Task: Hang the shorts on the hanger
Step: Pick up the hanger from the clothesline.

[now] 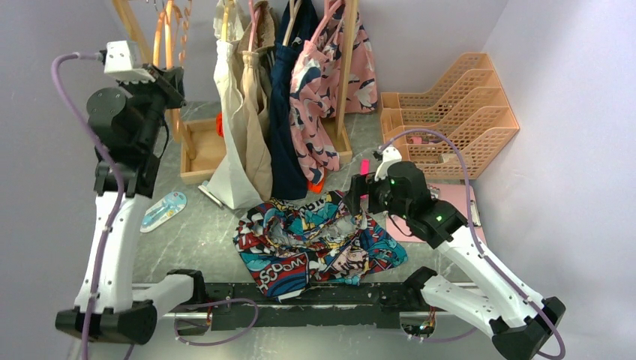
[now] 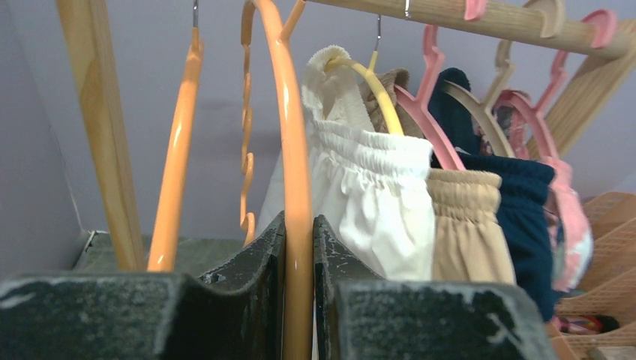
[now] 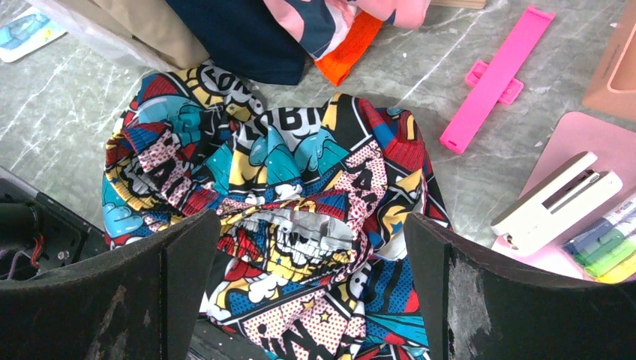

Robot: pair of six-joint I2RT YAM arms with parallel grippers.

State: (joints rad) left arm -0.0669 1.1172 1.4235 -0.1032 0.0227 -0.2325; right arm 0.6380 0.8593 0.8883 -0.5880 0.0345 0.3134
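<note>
The shorts point(image 1: 315, 240), in a comic-book print, lie crumpled on the grey table near the front edge and fill the right wrist view point(image 3: 300, 165). My right gripper point(image 3: 311, 232) hovers well above them, open, with nothing between its jaws; it shows right of the shorts in the top view point(image 1: 360, 196). The orange hanger point(image 2: 298, 150) hangs from the wooden rail at the back left point(image 1: 161, 37). My left gripper point(image 2: 298, 232) is raised to the rack point(image 1: 169, 79) and shut on the hanger's arm.
White point(image 1: 229, 112), tan, navy and pink floral point(image 1: 319, 90) garments hang on the rack behind the shorts. A wooden tray point(image 1: 201, 150) sits under the rack. An orange file organizer point(image 1: 450, 112), a white stapler point(image 3: 555, 202) and a pink clip point(image 3: 495, 79) lie at the right.
</note>
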